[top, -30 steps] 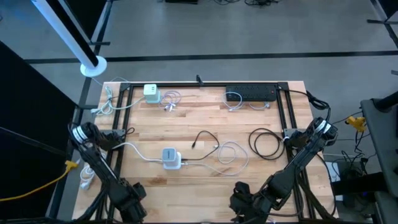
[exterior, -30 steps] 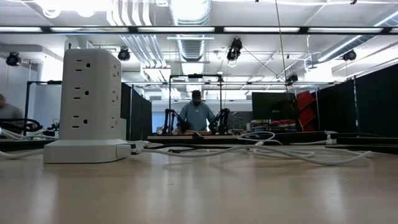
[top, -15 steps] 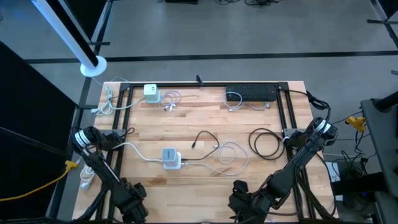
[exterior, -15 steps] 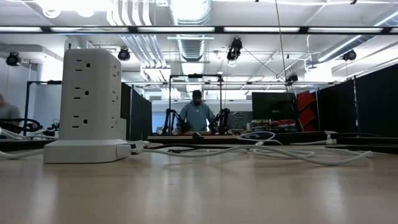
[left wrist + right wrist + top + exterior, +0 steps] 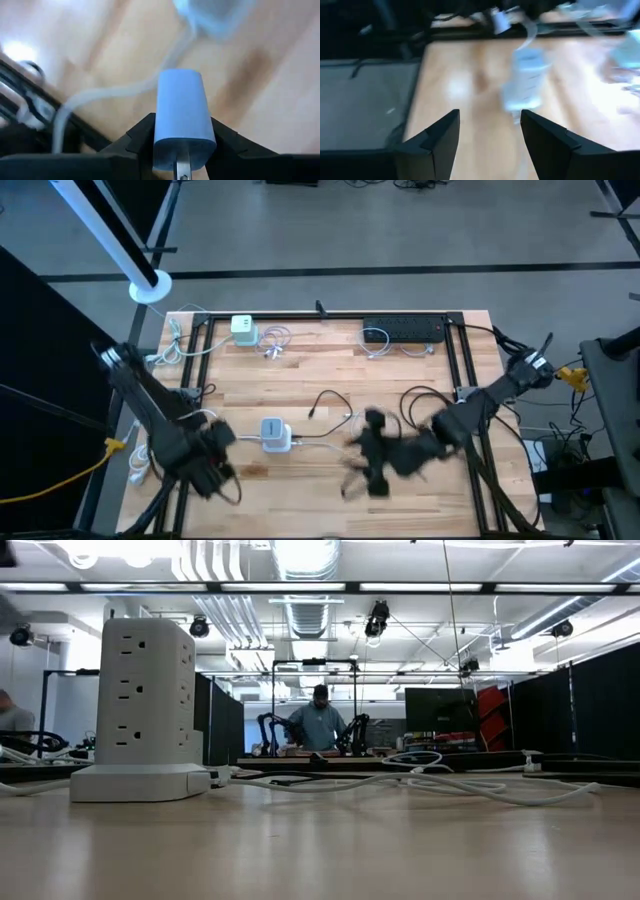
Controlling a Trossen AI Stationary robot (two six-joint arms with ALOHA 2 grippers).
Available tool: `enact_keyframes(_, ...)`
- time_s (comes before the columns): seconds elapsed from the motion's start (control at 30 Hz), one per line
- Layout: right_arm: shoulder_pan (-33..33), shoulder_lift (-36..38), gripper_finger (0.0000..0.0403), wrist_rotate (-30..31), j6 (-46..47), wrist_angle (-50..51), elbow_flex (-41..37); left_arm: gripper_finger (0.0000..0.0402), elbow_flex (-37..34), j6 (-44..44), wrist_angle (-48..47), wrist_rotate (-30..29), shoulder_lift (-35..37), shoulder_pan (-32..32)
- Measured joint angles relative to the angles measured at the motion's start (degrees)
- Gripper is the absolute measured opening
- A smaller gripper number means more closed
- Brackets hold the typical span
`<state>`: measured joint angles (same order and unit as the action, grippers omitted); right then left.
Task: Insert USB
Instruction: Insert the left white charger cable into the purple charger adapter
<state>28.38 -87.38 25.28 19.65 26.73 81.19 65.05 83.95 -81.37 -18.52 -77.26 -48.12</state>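
- Both arms have swung in from the table's front edge toward the power tower (image 5: 275, 433) since the earlier frame.
- High view: the left gripper (image 5: 220, 444) sits just left of the power tower, toward the front edge. The right gripper (image 5: 365, 448) hovers to the tower's right and a little farther off. The left arm is therefore the nearer one, and the tower lies between the two grippers.
- Low view: the power tower (image 5: 145, 710) stands upright at the left, its socket faces showing. Neither gripper appears at this height. A person (image 5: 318, 726) stands at a bench far behind the tower.
- Left wrist view: the left gripper (image 5: 181, 136) is clamped narrowly on a white plug block (image 5: 182, 112), one finger on each flank. The block's long axis runs along the fingers and points toward the blurred tower (image 5: 210, 14), which lies ahead and slightly to one side. The coming move is judged to be a long carry toward the table's far edge.
- Right wrist view: the right gripper (image 5: 489, 135) has its fingers spread wide and holds nothing. It faces the tower (image 5: 527, 82) from the opposite side, with clear table between.
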Motion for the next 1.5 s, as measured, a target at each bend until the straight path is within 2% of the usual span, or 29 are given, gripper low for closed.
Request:
enact_keyframes(0.1, -7.2, 0.4, 0.0182, -3.8, -0.8, 0.0, 0.0, 0.0118, -2.1, 0.2, 0.9, -5.9, 6.3, 4.8)
enact_keyframes(0.2, -13.8, 0.3, 0.0172, -11.2, -0.8, 0.0, 0.0, 0.0118, -4.8, -4.7, 2.4, -7.4, 11.4, 12.4)
enact_keyframes(0.27, -17.4, 0.3, 0.0164, -15.4, -0.1, -0.2, 0.0, 0.0118, -6.5, -10.8, 3.9, -7.8, 13.5, 19.3)
enact_keyframes(0.37, -21.2, 0.2, 0.015, -18.1, 0.7, -1.4, 0.0, 0.0118, -8.3, -21.4, 8.2, -8.9, 14.8, 33.1)
enact_keyframes(0.57, -23.3, 0.2, 0.012, -18.4, -3.6, -1.7, 4.3, 0.0118, -9.0, -50.6, 25.2, -8.1, 11.7, 60.4)
enact_keyframes(0.73, -23.3, 0.1, 0.0096, -18.3, -4.3, -0.8, 7.3, 0.0118, -9.0, -67.9, 37.4, 0.5, 4.2, 76.4)
enact_keyframes(0.9, -23.4, 0.1, 0.0074, -18.2, -5.9, 2.5, 8.4, 0.0118, -9.0, -75.4, 42.2, 3.5, -6.4, 83.0)
enact_keyframes(1.13, -27.2, -0.1, 0.0043, -17.8, -15.6, 2.9, 8.4, 0.0118, -4.6, -79.5, 45.7, -0.1, -20.4, 86.0)
enact_keyframes(1.23, -29.4, -0.1, 0.0033, -17.8, -16.2, 2.9, 8.4, 0.0118, -2.7, -82.0, 46.8, -1.8, -24.2, 86.3)
enact_keyframes(1.33, -31.2, -0.1, 0.0027, -17.8, -17.3, 3.0, 8.4, 0.0118, -1.4, -82.5, 46.9, -1.0, -27.1, 86.4)
enact_keyframes(1.4, -31.9, -0.1, 0.0024, -18.4, -17.4, 3.2, 8.4, 0.0118, -1.0, -82.3, 46.7, 0.2, -28.3, 86.1)
enact_keyframes(1.5, -32.9, -0.1, 0.0024, -21.0, -19.3, 4.2, 8.4, 0.0118, -0.8, -81.8, 47.3, 5.8, -28.5, 85.1)
